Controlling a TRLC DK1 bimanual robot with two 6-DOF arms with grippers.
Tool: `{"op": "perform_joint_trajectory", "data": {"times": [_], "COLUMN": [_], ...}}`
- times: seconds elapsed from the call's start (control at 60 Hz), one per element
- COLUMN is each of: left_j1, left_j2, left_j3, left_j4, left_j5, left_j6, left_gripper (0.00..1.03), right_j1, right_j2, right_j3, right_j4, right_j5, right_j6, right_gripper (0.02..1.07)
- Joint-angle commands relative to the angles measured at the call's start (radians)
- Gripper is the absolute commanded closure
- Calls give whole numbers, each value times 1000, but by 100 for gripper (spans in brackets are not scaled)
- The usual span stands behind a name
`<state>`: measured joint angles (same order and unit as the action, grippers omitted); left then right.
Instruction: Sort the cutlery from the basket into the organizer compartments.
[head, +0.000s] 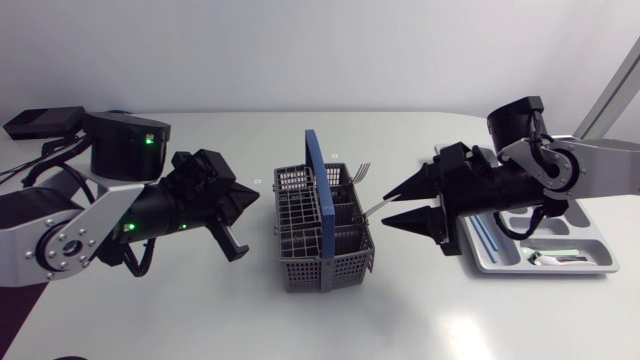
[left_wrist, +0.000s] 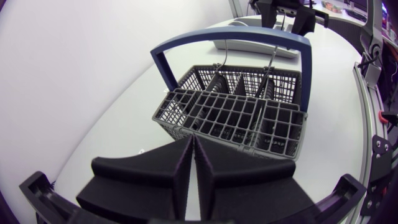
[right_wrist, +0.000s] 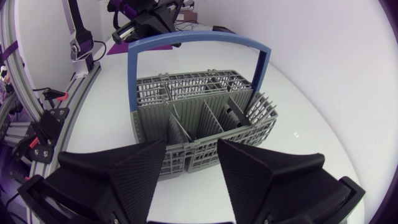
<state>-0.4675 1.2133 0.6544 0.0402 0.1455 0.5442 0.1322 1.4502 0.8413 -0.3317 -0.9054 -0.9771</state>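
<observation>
Here, from your left: left gripper (left_wrist: 191, 143), fingers pressed together on nothing, just short of the basket. Grey basket (head: 320, 272) with a blue handle (head: 318, 175), mid-table. A fork (head: 362, 171) stands tines-up at its far right corner. A silver handle (head: 372, 208) leans out toward your right gripper (head: 388, 205), fingers apart. Organizer (head: 600, 268) beneath your right arm, holding several pieces.
</observation>
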Motion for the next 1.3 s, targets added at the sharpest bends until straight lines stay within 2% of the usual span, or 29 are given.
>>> {"op": "perform_joint_trajectory", "data": {"times": [0.0, 0.15, 0.35, 0.85, 0.917, 1.1, 1.283], "left_j1": [-17, -48, -117, -157, -154, -151, -143], "left_j2": [-43, -74, -78, -52, -49, -51, -57], "left_j3": [-22, -24, -18, -2, -4, -10, -21], "left_j4": [-11, -31, -34, -31, -28, -23, -23], "left_j5": [-23, -52, -142, -172, -173, -172, -172], "left_j6": [20, 19, 17, 7, 7, 7, 8], "left_gripper": [97, 97, 97, 97, 97, 97, 97], "right_j1": [6, 9, 9, 60, 69, 90, 101], "right_j2": [44, 75, 95, 176, 187, 203, 222], "right_j3": [-15, -13, -2, 65, 70, 76, 94], "right_j4": [8, 14, 29, 68, 71, 99, 120], "right_j5": [-7, -24, -59, -66, -66, -66, -66], "right_j6": [-60, -104, -114, -75, -75, -49, -12], "right_gripper": [44, 44, 44, 45, 53, 65, 91]}}
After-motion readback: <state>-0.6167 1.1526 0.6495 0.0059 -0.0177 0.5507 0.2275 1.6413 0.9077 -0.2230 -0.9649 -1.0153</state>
